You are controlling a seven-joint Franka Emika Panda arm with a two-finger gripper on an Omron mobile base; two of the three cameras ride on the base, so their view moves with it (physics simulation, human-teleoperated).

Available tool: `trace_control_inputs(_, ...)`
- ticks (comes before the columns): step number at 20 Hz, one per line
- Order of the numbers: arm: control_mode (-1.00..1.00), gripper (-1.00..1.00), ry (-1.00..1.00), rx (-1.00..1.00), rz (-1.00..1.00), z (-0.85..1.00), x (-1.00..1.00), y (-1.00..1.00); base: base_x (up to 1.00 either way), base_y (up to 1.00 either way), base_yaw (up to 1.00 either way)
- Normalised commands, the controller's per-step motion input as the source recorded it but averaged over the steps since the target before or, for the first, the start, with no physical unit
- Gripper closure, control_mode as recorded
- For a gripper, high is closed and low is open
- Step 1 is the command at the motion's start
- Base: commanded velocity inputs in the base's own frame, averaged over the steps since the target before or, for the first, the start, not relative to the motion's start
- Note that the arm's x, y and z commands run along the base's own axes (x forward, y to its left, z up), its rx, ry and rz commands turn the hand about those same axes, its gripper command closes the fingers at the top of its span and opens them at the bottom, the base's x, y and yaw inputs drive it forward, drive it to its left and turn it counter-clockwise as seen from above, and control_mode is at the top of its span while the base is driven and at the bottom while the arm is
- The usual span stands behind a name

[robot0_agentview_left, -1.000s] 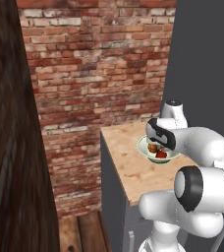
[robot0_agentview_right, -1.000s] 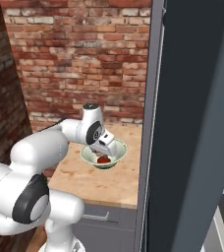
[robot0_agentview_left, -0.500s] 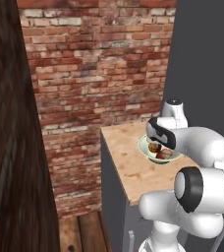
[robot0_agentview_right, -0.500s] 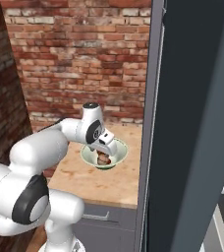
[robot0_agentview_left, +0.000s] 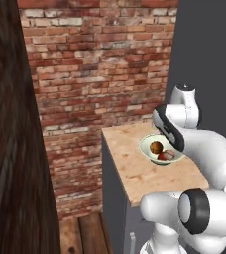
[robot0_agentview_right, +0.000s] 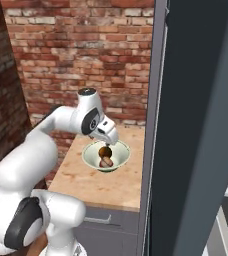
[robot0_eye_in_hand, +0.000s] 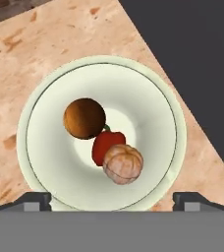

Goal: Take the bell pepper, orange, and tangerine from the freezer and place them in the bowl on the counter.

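The two-finger gripper [robot0_eye_in_hand: 112, 199] is seen spread wide w/ nothing between its dark tips, poised directly above the wide shallow pale greenish-white bowl [robot0_eye_in_hand: 45, 88]. All three fruits are found inside it: a round dull brown-orange orange [robot0_eye_in_hand: 84, 118], a small glossy red lumpy bell pepper [robot0_eye_in_hand: 103, 145] at the centre, and a paler segmented tangerine [robot0_eye_in_hand: 123, 164] resting against and partly over the pepper. The bowl sits on the light speckled wooden counter [robot0_eye_in_hand: 25, 44], near the edge beside the tall dark blue-grey freezer [robot0_agentview_right: 206, 125]. The task is judged complete as things lie.

Risks from here, as judged:
- The fingertips are placed approx. at the rim's near side; if the hand were dropped or swung sideways instead of lifted straight, the flared rim could be clipped and the bowl slid or tipped.
- The tangerine is perched on the pepper, not settled on the bowl floor; a nudge could roll it, though the sloped wall would prob. contain it.
- The freezer wall stands close beside the arm in the right base view; a wide retreat could brush it.

Materials: the bowl is smooth, ceramic-looking, w/ a ridged inner ring; the orange is matte and finely mottled; the pepper is shiny w/ a green stem stub; the tangerine shows lobed ridges; the counter is grainy w/ reddish flecks.
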Motion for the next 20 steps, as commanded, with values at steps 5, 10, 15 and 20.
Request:
trace_control_inputs(5, -1.00, -1.00, -0.06, 0.00, 0.01, 1.00, -0.47, 0.27, 0.00, 0.00, 0.00)
trace_control_inputs(10, -1.00, -1.00, 0.00, -0.03, 0.09, 1.00, -0.68, 0.44, 0.00, 0.00, 0.00)
trace_control_inputs(15, -1.00, -1.00, -0.01, -0.04, 0.13, 0.75, -0.72, 0.33, 0.00, 0.00, 0.00)
trace_control_inputs(20, -1.00, -1.00, -0.03, -0.05, 0.27, 0.05, -0.29, 0.44, 0.00, 0.00, 0.00)
